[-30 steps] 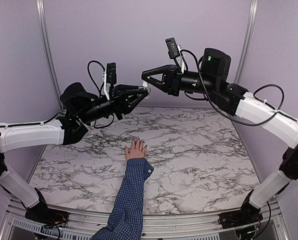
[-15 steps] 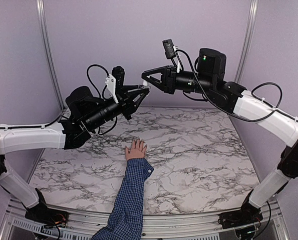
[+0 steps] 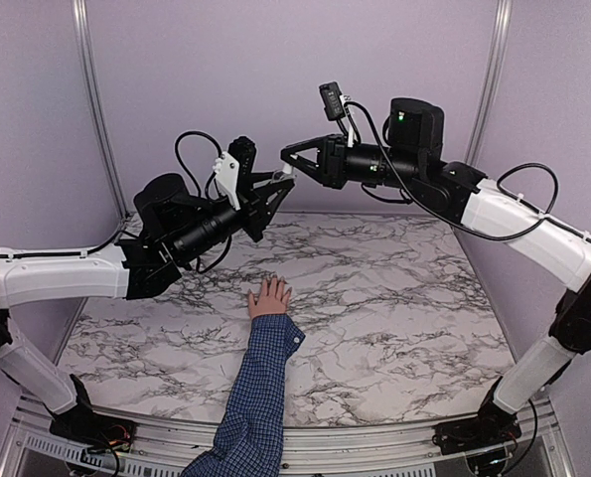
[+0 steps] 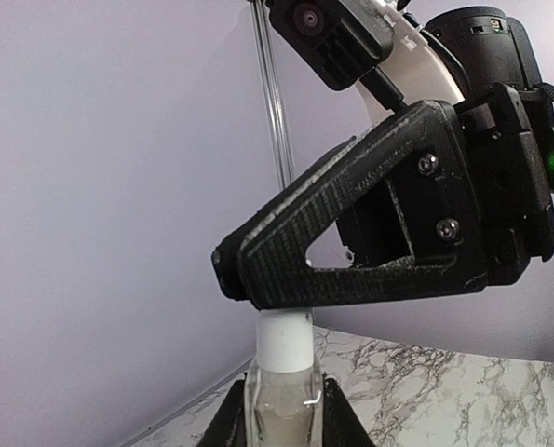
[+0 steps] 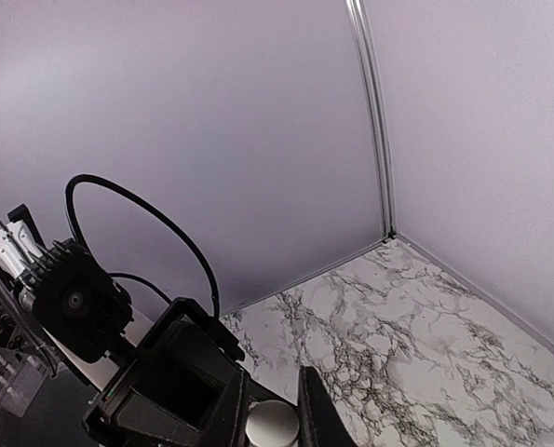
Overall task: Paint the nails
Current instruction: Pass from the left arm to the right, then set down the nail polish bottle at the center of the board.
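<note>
High above the back of the table, a small clear bottle (image 4: pixel 281 402) with a white cap (image 4: pixel 286 340) is held upright, with my left gripper (image 4: pixel 281 414) shut on its glass body. My right gripper (image 5: pixel 272 410) comes in from the right and is shut on the white cap (image 5: pixel 273 424). In the top view the two grippers meet tip to tip, left gripper (image 3: pixel 280 182) below, right gripper (image 3: pixel 287 157) above. A small light-skinned hand (image 3: pixel 269 297) lies flat on the marble with its fingers spread. Its nails are too small to make out.
A blue checked sleeve (image 3: pixel 263 383) runs from the near edge to the hand. The marble table top (image 3: pixel 394 298) is enclosed by lilac walls with metal corner posts (image 3: pixel 94 99). Both arms span the air above the back half.
My left wrist has turned, keeping the bottle under the right gripper. The right gripper has shifted slightly left. The hand has not moved.
</note>
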You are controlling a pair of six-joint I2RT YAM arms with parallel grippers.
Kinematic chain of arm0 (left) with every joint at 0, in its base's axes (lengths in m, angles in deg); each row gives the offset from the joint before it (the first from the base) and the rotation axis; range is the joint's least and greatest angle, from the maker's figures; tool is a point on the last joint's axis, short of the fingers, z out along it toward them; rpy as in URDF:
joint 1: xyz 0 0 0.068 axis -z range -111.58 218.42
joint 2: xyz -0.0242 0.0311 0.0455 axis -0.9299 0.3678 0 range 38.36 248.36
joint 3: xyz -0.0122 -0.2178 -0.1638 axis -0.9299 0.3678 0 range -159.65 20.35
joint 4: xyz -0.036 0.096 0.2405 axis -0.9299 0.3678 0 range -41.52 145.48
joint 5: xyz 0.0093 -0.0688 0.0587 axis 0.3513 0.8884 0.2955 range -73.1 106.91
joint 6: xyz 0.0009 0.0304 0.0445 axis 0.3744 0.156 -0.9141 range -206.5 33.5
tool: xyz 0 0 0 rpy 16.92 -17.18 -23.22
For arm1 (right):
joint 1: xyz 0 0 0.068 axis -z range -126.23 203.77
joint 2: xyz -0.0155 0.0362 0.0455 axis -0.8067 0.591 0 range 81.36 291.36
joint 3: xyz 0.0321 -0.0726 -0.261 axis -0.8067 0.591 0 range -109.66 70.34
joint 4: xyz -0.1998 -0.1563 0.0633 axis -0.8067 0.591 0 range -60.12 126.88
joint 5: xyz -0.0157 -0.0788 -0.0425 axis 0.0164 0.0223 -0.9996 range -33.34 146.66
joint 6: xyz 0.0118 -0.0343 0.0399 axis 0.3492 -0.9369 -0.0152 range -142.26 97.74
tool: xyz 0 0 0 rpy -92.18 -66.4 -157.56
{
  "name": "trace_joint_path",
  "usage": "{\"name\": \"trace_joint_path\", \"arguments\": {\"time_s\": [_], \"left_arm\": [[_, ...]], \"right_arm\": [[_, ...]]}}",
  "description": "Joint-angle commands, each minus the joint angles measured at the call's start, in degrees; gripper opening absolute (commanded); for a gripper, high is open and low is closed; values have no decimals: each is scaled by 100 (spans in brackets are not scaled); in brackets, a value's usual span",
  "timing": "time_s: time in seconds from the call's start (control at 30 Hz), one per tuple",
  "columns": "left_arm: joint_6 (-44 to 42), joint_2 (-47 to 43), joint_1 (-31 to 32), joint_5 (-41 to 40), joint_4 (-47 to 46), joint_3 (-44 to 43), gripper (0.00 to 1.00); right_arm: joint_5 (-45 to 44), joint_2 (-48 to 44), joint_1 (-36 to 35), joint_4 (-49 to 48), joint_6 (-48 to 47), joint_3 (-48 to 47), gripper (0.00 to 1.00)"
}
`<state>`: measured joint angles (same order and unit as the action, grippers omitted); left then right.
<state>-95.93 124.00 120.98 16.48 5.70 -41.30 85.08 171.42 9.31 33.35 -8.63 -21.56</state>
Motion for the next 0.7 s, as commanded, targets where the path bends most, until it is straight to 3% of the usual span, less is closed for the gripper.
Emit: {"name": "trace_joint_path", "arguments": {"time_s": [0.0,0.3,0.5,0.67], "left_arm": [[126,-239,-159,-88,-4,161,3],[271,-383,-220,294,-142,418,39],[348,-452,-228,646,-134,552,98],[491,-663,-252,599,-134,759,99]], "right_arm": [[168,-107,-146,-82,231,-164,0],[45,-212,-7,-141,219,-135,0],[-8,-323,95,-288,184,22,0],[-171,-470,189,-294,-3,243,0]]}}
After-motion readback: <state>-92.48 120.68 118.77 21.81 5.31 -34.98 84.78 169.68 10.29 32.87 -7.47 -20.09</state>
